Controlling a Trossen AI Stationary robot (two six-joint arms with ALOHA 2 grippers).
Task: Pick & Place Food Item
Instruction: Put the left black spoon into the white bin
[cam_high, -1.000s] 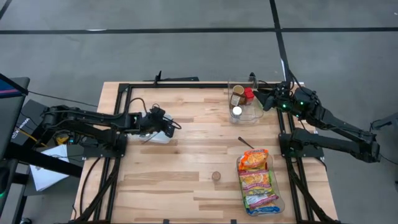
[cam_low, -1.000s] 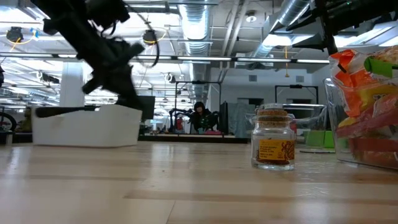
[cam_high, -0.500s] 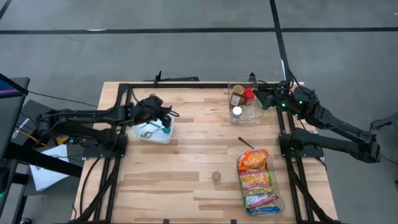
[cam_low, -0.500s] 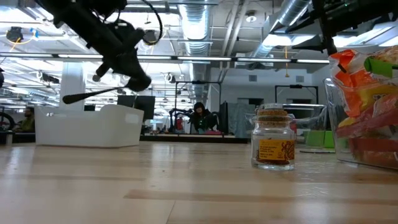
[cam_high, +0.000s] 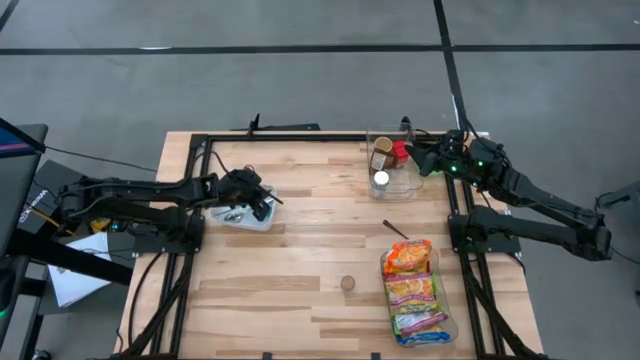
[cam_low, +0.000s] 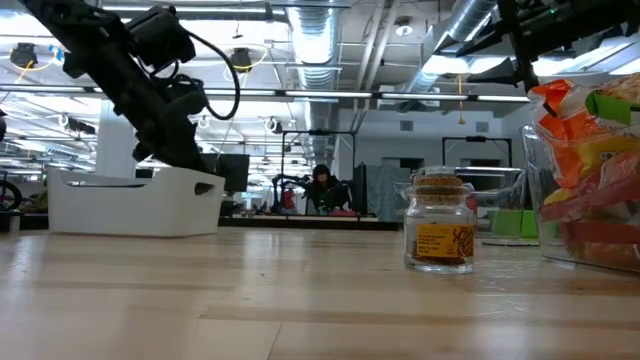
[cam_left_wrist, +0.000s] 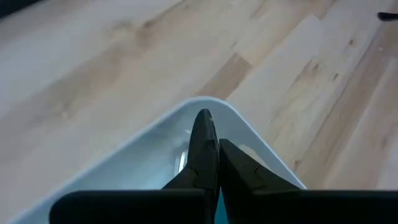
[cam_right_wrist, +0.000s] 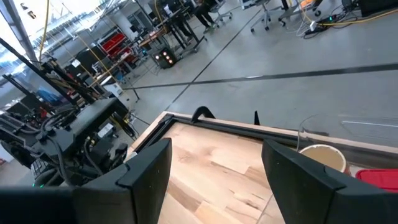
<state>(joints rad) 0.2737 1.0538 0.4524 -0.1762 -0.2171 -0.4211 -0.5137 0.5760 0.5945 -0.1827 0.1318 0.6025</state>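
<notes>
Left claw (cam_high: 268, 203): pinched shut, empty, tip down inside the white tray (cam_high: 246, 217)
Risk: it may drag the tray along the worktop (cam_high: 300, 270)
Right claw (cam_high: 418, 160): spread wide beside the clear bin (cam_high: 393, 185), could knock it

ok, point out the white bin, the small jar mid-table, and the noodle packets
white bin (cam_low: 135, 205), low view, front wall
small jar (cam_low: 440, 240), low view, yellow label
noodle packets (cam_high: 410, 285), high view, middle packet

Dark jointed arms, black cables

Contents of the white tray (cam_high: 245, 214) under the left pincer (cam_high: 262, 205), hidden behind its wall
</notes>
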